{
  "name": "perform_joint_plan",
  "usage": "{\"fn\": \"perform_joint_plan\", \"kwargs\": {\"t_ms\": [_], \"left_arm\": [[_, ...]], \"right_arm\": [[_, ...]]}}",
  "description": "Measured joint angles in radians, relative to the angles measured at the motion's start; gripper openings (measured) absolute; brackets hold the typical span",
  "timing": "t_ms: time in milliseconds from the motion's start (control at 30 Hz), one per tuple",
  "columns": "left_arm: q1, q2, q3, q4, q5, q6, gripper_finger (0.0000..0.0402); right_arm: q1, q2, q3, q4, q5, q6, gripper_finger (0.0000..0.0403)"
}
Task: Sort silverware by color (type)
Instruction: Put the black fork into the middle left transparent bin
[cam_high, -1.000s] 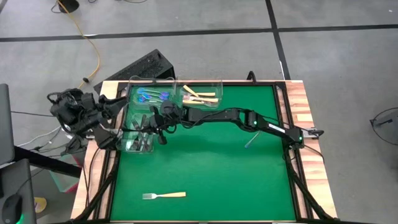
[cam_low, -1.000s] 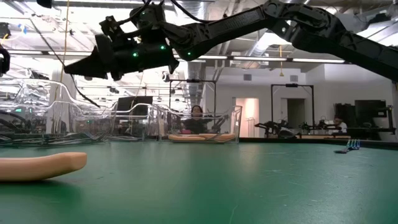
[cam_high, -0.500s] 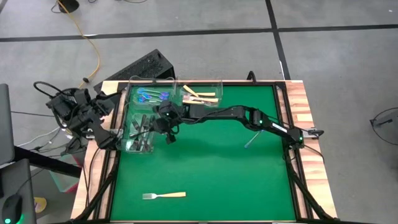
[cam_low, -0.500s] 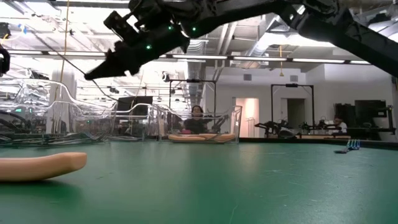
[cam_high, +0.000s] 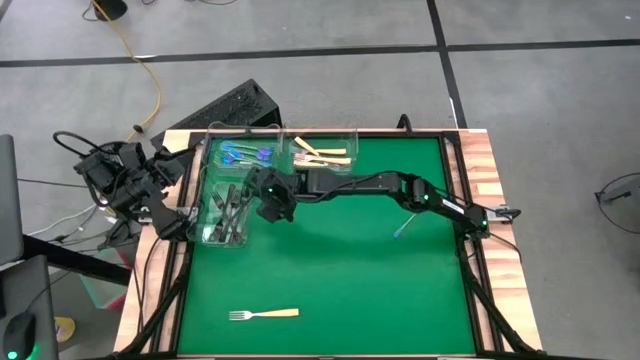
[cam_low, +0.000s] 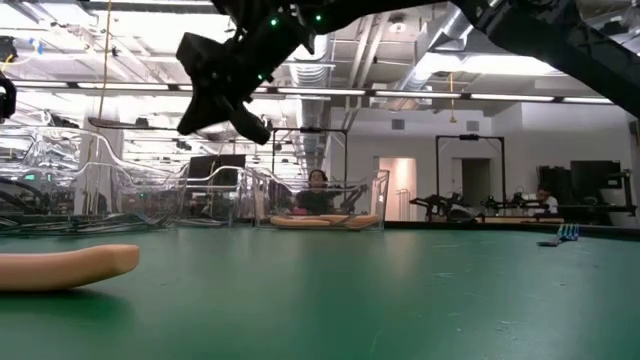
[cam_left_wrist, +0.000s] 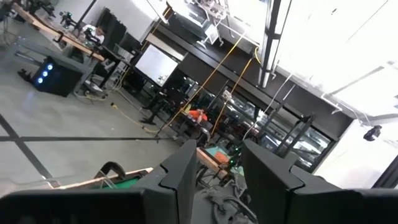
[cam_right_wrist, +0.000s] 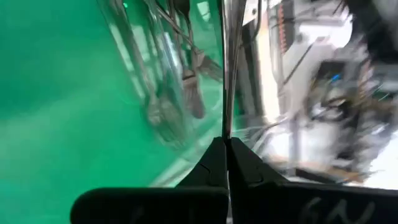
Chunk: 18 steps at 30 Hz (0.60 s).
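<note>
A tan-handled fork (cam_high: 263, 314) was left lying on the green mat (cam_high: 330, 270), well apart from the bins. The right gripper (cam_high: 258, 199) was held pressed together, a metal utensil pinched, above the dark-fork bin (cam_high: 224, 212) edge. The left gripper (cam_left_wrist: 219, 180) (parked off-table) was seen part-spread, empty.

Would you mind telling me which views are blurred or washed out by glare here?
Right wrist view: motion blur smears the clear bin and the dark forks inside. Left wrist view: bright windows blow out one side. Low view: the tan fork handle nearest the lens is soft. High view: evenly lit, sharp.
</note>
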Motion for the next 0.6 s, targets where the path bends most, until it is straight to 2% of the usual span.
{"fn": "perform_joint_plan", "kwargs": {"t_ms": [100, 200, 367, 500, 600], "left_arm": [[0.000, 0.000, 0.000, -0.001, 0.000, 0.000, 0.0112], [0.000, 0.000, 0.000, -0.011, 0.000, -0.001, 0.0112], [0.000, 0.000, 0.000, -0.014, 0.000, -0.003, 0.0112], [0.000, 0.000, 0.000, -0.015, 0.000, -0.006, 0.0112], [0.000, 0.000, 0.000, -0.018, -0.005, -0.002, 0.0112]], "right_arm": [[0.013, 0.012, -0.003, 0.018, 0.018, -0.136, 0.0005], [0.027, 0.027, -0.006, 0.035, 0.088, -0.257, 0.0005], [0.034, 0.040, -0.006, 0.216, 0.169, -0.414, 0.0005], [0.036, 0.038, -0.004, 0.309, 0.169, -0.480, 0.0005], [0.038, 0.042, -0.004, 0.270, 0.108, -0.492, 0.0005]]}}
